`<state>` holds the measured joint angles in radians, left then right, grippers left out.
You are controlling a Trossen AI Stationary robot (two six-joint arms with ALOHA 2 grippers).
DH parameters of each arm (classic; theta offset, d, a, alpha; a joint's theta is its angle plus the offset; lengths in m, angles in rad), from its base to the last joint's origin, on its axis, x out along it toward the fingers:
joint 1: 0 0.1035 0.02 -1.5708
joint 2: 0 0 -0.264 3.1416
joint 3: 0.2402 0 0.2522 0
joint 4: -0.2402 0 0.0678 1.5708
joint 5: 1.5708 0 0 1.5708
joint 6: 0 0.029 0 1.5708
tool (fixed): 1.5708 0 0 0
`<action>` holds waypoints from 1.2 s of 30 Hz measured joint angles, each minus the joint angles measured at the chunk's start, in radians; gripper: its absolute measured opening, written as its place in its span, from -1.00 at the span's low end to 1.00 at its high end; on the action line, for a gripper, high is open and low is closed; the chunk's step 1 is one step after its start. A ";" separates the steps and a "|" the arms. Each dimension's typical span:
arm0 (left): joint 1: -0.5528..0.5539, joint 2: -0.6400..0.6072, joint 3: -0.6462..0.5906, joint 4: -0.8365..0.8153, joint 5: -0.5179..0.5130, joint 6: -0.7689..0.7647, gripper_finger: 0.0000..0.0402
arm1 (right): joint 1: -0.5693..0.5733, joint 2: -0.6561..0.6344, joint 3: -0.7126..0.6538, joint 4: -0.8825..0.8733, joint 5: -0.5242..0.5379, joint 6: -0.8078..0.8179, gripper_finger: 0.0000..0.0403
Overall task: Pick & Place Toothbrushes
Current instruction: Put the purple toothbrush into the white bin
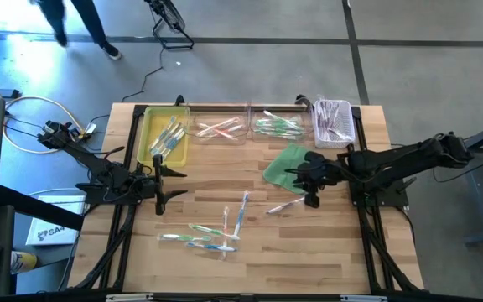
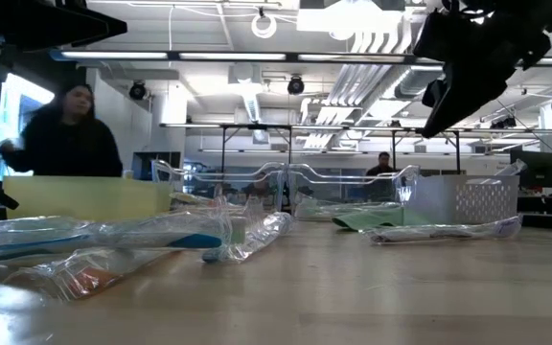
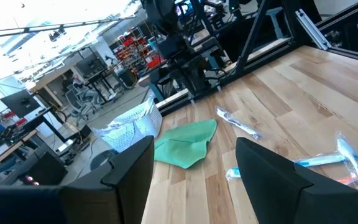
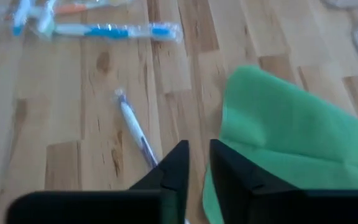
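Observation:
Several wrapped toothbrushes (image 1: 208, 236) lie loose on the wooden table (image 1: 325, 252) near its front. Another (image 1: 241, 210) lies just behind them. A single purple-and-white toothbrush (image 1: 285, 205) (image 4: 133, 129) lies flat beside the green cloth (image 1: 288, 164). My right gripper (image 1: 311, 195) (image 4: 199, 165) hangs well above the table (image 2: 439, 115), slanting down over that toothbrush and the cloth's edge. There is a narrow gap between its fingers and nothing in it. My left gripper (image 1: 171, 180) (image 3: 194, 180) stands open and level at the table's left, holding nothing.
Along the far edge stand a yellow tray (image 1: 151, 126) with toothbrushes, two clear trays (image 1: 220, 127) (image 1: 277, 126) with more, and a white basket (image 1: 334, 122) with purple ones. A person (image 2: 65, 134) is behind the table. Bare wood lies near the front right.

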<state>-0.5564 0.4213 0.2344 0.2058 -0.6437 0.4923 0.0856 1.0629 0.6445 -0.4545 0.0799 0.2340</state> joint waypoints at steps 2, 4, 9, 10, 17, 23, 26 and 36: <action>0.000 0.000 0.000 -0.005 0.000 0.000 0.10 | 0.000 0.017 0.000 -0.028 -0.005 0.006 -0.53; 0.000 0.000 0.000 -0.009 0.000 0.000 0.10 | 0.000 0.031 -0.001 -0.072 -0.009 0.005 -0.43; 0.000 0.000 0.000 -0.031 0.000 0.000 0.10 | 0.017 0.100 -0.002 -0.115 -0.002 0.005 -0.33; 0.000 0.000 0.000 -0.031 0.000 0.000 0.10 | 0.022 0.114 -0.002 -0.108 -0.003 0.001 -0.32; 0.000 0.000 0.000 -0.030 0.000 0.000 0.10 | 0.070 0.233 -0.002 -0.124 0.007 -0.029 -0.32; 0.000 0.000 0.000 -0.031 0.000 0.000 0.10 | 0.104 0.332 -0.002 -0.133 0.024 -0.029 -0.32; 0.000 0.000 0.000 -0.031 0.000 0.000 0.10 | 0.119 0.368 -0.001 -0.133 0.024 -0.029 -0.32; 0.000 0.000 0.000 -0.033 0.000 0.000 0.10 | 0.144 0.400 0.002 -0.130 0.032 -0.029 -0.32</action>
<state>-0.5567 0.4213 0.2344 0.1730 -0.6437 0.4923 0.2295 1.4628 0.6464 -0.5846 0.1114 0.2052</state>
